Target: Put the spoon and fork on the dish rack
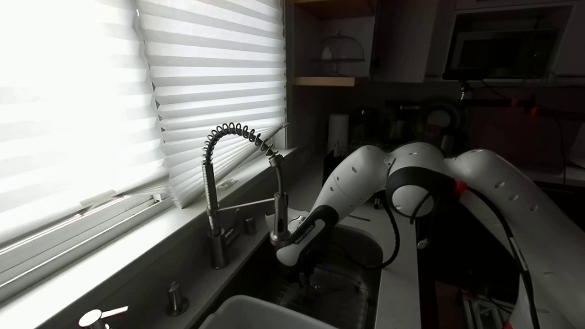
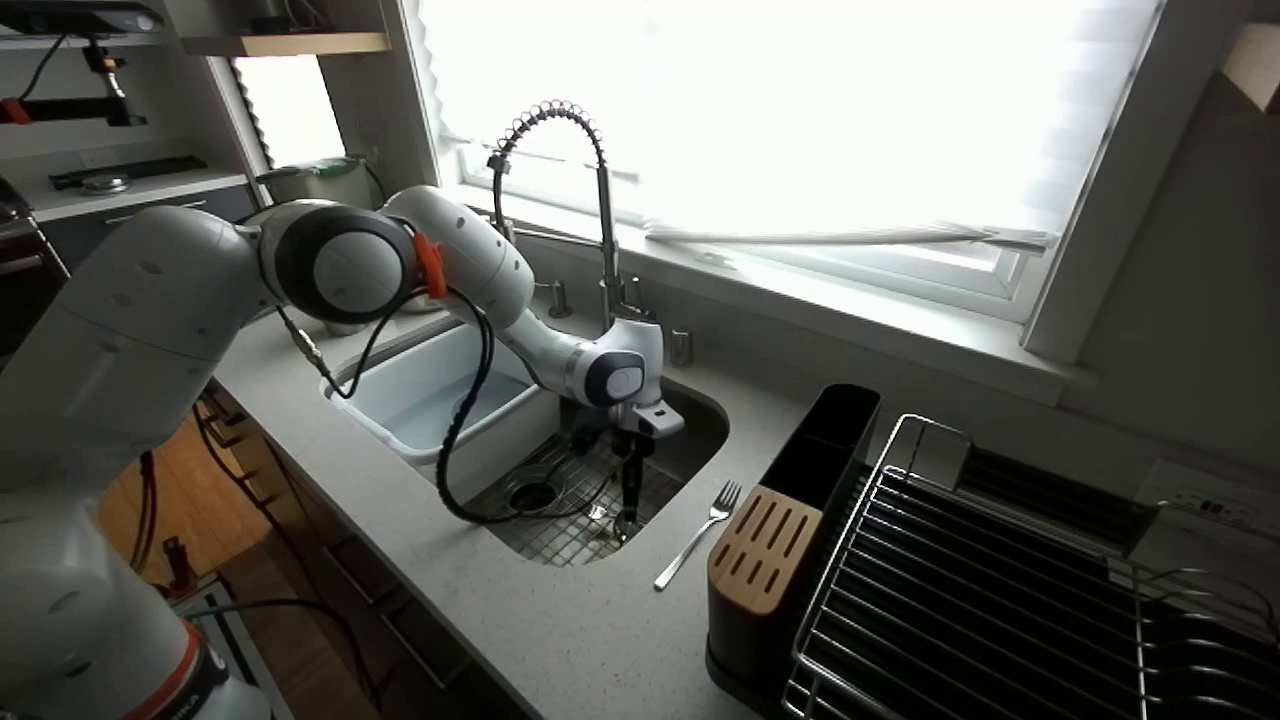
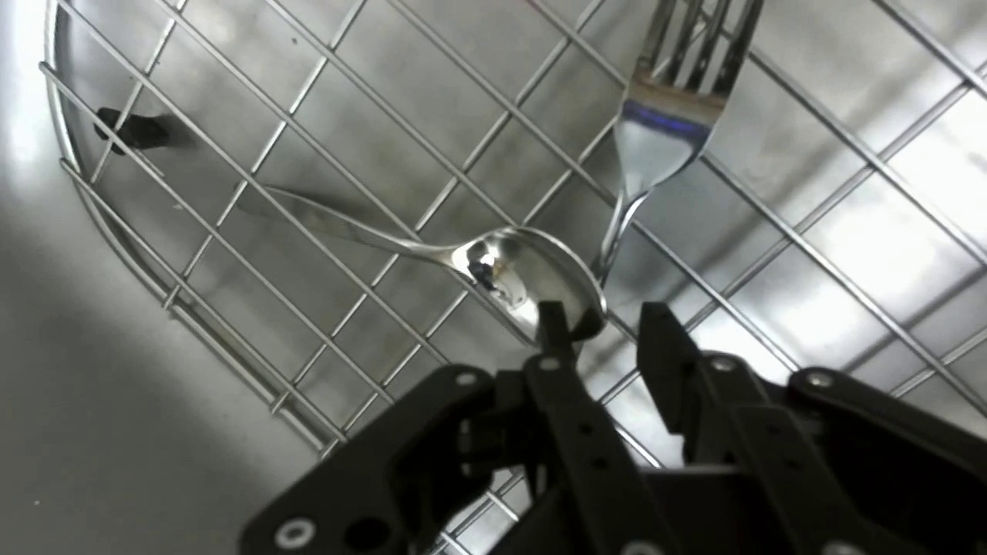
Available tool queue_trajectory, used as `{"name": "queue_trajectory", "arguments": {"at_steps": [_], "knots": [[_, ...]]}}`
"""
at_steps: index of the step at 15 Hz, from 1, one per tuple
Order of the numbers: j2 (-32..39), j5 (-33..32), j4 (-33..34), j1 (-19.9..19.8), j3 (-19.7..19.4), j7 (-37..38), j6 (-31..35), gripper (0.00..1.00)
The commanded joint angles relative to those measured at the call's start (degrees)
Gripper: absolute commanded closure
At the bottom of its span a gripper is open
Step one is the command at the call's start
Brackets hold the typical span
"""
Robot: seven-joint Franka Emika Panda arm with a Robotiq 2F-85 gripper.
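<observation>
In the wrist view a metal spoon (image 3: 532, 270) and a fork (image 3: 667, 139) lie on the wire grid (image 3: 817, 239) in the sink. The spoon's handle runs to the upper left; the fork's handle passes behind the spoon's bowl. My gripper (image 3: 605, 316) is open with nothing between its fingers. Its left fingertip overlaps the spoon's bowl; I cannot tell whether they touch. The gripper is low in the sink in both exterior views (image 1: 305, 279) (image 2: 628, 515). Another fork (image 2: 692, 548) lies on the counter. The black dish rack (image 2: 960, 590) with metal wires stands beyond it.
A black utensil holder (image 2: 764, 550) with a slotted wooden top stands between the counter fork and the dish rack. A white tub (image 2: 440, 390) fills the sink's other end. A tall spring faucet (image 2: 606, 215) rises behind the sink, close to the arm. The steel sink wall (image 3: 116, 432) borders the grid.
</observation>
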Motion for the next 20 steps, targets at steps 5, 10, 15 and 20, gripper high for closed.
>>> {"name": "queue_trajectory", "arguments": {"at_steps": [5, 10, 15, 20], "knots": [[0.69, 1.0, 1.99, 0.2, -0.1, -0.7, -5.84, 1.0], [-0.94, -0.04, 1.7, 0.55, -0.63, -0.55, -8.31, 0.99], [-4.36, -0.52, 0.19, 0.39, -1.81, 0.38, -5.69, 1.0], [-9.25, -0.7, -2.58, 0.36, -2.43, 0.62, -2.95, 0.99]]}}
